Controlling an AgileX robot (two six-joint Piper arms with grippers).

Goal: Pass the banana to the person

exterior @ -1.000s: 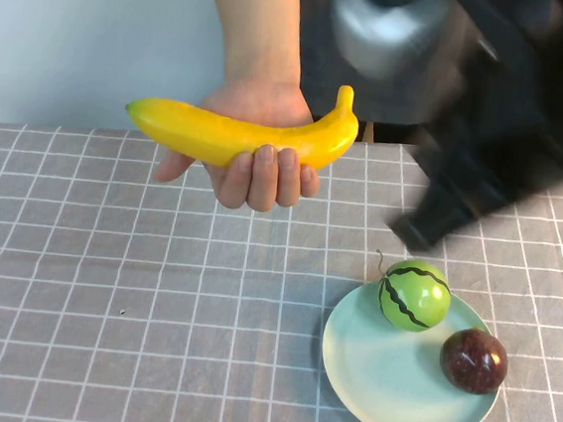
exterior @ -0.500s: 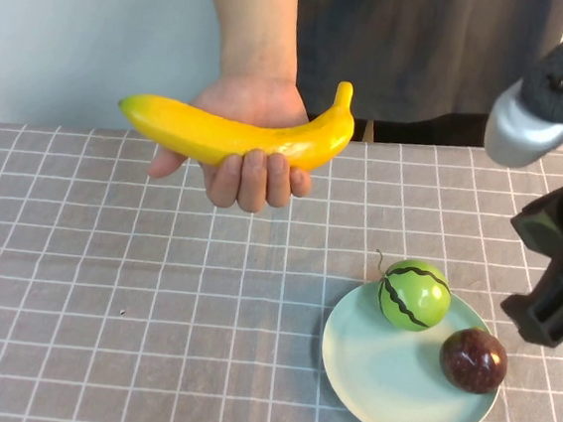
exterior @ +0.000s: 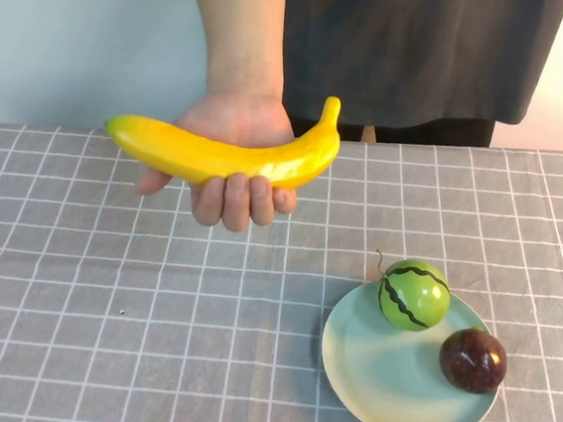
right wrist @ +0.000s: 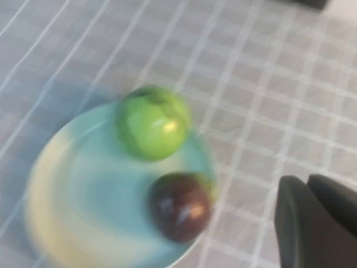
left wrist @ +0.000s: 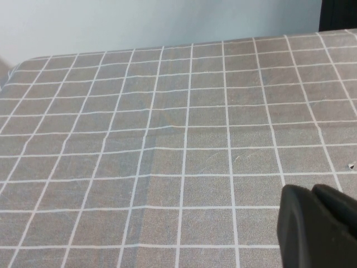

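Note:
The banana (exterior: 222, 151) is long and bright yellow, and lies across the palm of the person's hand (exterior: 226, 191) above the far middle of the table. The person (exterior: 407, 44) stands behind the table in a dark grey top, bare arm reaching down. Neither gripper shows in the high view. My left gripper (left wrist: 312, 191) is shut and empty over bare checked cloth in the left wrist view. My right gripper (right wrist: 308, 181) is shut and empty in the right wrist view, beside the plate.
A pale green plate (exterior: 375, 380) at the front right holds a green striped round fruit (exterior: 414, 295) and a dark maroon round fruit (exterior: 473, 359); both show in the right wrist view (right wrist: 153, 125) (right wrist: 179, 207). A grey checked cloth (exterior: 103, 304) covers the table.
My right arm has pulled back to the right and left the high view. The person's hand with the banana has shifted slightly left and nearer.

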